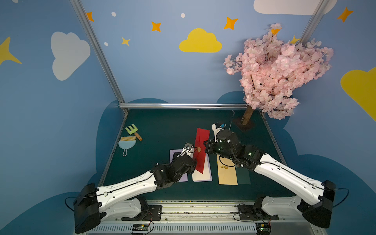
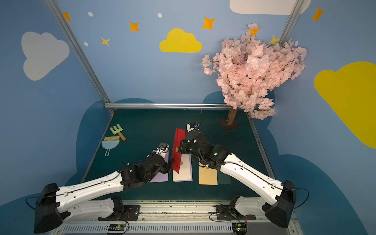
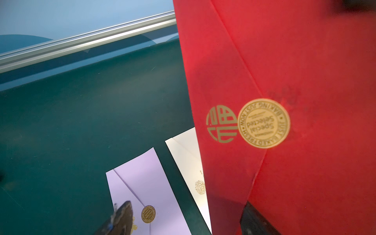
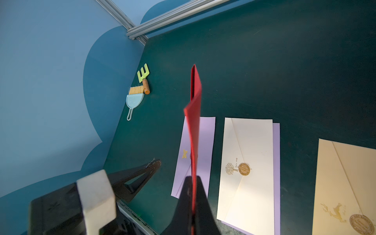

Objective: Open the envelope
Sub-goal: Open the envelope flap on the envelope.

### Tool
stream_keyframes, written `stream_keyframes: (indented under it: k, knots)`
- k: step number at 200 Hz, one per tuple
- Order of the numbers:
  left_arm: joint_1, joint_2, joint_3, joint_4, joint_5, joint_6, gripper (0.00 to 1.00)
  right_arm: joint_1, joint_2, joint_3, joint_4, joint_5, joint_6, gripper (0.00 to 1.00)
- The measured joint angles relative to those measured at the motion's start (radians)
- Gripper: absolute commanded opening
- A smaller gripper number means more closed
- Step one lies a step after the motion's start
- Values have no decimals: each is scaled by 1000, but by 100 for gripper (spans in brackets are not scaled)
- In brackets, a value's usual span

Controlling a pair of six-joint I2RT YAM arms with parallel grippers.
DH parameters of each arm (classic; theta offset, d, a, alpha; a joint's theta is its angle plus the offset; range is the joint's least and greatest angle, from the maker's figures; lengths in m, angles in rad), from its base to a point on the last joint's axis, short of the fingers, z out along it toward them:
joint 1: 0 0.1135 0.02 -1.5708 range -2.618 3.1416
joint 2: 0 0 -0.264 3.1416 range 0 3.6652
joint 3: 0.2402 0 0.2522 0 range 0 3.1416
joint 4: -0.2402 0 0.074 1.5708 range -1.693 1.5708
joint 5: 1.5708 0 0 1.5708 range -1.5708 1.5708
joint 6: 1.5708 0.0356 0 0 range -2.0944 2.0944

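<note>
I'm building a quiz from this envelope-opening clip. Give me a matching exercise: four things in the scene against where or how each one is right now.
Things:
1. red envelope
2. cream envelope
3. green rake
4. left gripper

States:
A. jaws open
B. lies flat on a lilac sheet
C. beside the blue brush
D. lifted off the table, clamped in the right gripper

Pairs: 1-D, 2-B, 3-C, 4-A

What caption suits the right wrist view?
Right tool pinches a red paper envelope above a lilac paper envelope and a cream paper envelope.
</note>
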Motion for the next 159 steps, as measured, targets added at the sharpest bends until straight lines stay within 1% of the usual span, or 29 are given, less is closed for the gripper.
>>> stream_keyframes:
  k: [159]
  knots:
    - [8, -59, 0, -13, -46, 0, 82, 21, 3, -1, 1, 0, 14, 0]
